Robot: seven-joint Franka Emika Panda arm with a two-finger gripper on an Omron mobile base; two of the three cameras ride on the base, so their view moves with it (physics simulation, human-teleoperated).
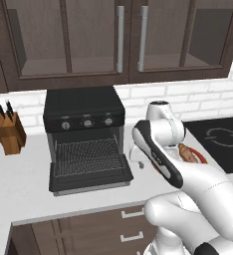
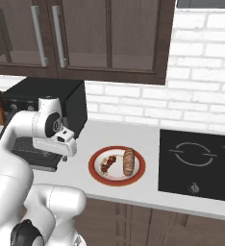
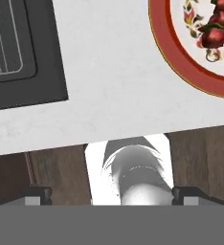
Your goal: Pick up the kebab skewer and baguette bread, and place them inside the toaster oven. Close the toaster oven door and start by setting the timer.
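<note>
The black toaster oven (image 1: 83,114) stands on the counter with its door (image 1: 88,174) folded down flat and the wire rack (image 1: 86,154) bare. To its right, a red-rimmed plate (image 2: 96,168) holds the kebab skewer (image 2: 108,164) and the baguette bread (image 2: 129,161) side by side. My gripper (image 2: 65,156) hangs over the counter between the door and the plate, pointing down, open and holding nothing. The hand view has the door's corner (image 3: 28,72) at upper left, the skewer (image 3: 214,24) at upper right, and the fingertips (image 3: 37,196) wide apart. My arm hides part of the baguette (image 1: 188,153).
A knife block (image 1: 9,132) sits left of the oven. A black cooktop (image 2: 201,163) lies right of the plate. Dark wall cabinets (image 1: 118,40) hang above. The counter's front edge and wooden drawers (image 1: 133,224) are just below the gripper.
</note>
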